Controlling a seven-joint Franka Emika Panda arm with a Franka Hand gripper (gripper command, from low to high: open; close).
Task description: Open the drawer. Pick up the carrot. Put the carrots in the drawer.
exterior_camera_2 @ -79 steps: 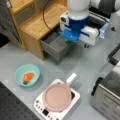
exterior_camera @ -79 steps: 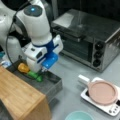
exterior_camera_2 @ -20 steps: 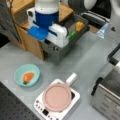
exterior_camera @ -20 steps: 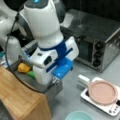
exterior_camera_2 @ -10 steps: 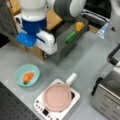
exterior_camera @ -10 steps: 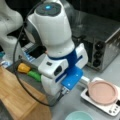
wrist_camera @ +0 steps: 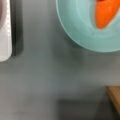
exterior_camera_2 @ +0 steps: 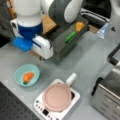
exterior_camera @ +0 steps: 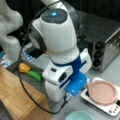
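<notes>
Gripper holding nothing, open or closed we cannot tell | carrot [exterior_camera_2: 28, 77] in bowl [exterior_camera_2: 20, 71] | drawer [exterior_camera_2: 62, 43] open | writing: none we read

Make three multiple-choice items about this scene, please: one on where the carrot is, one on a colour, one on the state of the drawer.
1. Where does the carrot lie?
A. in the drawer
B. in the bowl
C. on the pink pan

2. What colour is the bowl?
A. light teal
B. red
C. black

3. In what state is the drawer?
A. shut
B. taken out and lying on the table
C. pulled open, with a green and a yellow toy inside

Answers:
1 B: in a front view the orange carrot rests inside the bowl, and the wrist view shows the same.
2 A: its rim is light teal in both views.
3 C: its grey inside is exposed and holds the green toy and the yellow toy.
</notes>
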